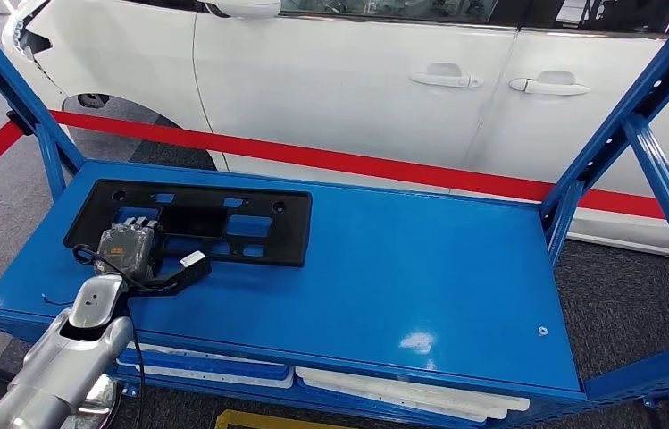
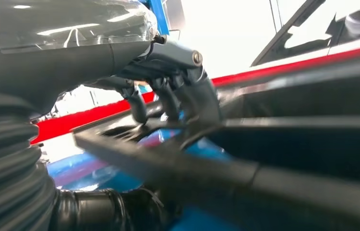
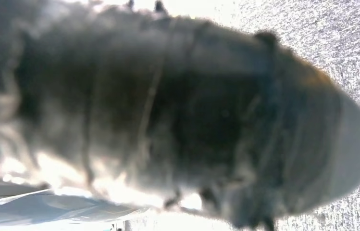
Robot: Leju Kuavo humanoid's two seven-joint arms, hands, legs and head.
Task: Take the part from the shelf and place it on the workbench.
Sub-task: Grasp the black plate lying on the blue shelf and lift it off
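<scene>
The black plastic part (image 1: 195, 221) lies flat on the blue shelf (image 1: 402, 268), upper left of the head view. The left hand (image 1: 129, 248) rests on its near edge, fingers (image 2: 178, 94) curled over the frame and thumb beneath, gripping it. Right hand (image 3: 168, 120): blurred, state undeterminable.

Head view looks forward and down from high over the blue shelf (image 1: 402, 259); left wrist view sits close above that shelf (image 2: 86, 168), facing the car. Right wrist view faces grey floor.

Silver left arm (image 1: 62, 357), grey left hand (image 1: 129, 246) w/ dark fingers (image 2: 168, 96), black cable, ribbed grey cover.
</scene>
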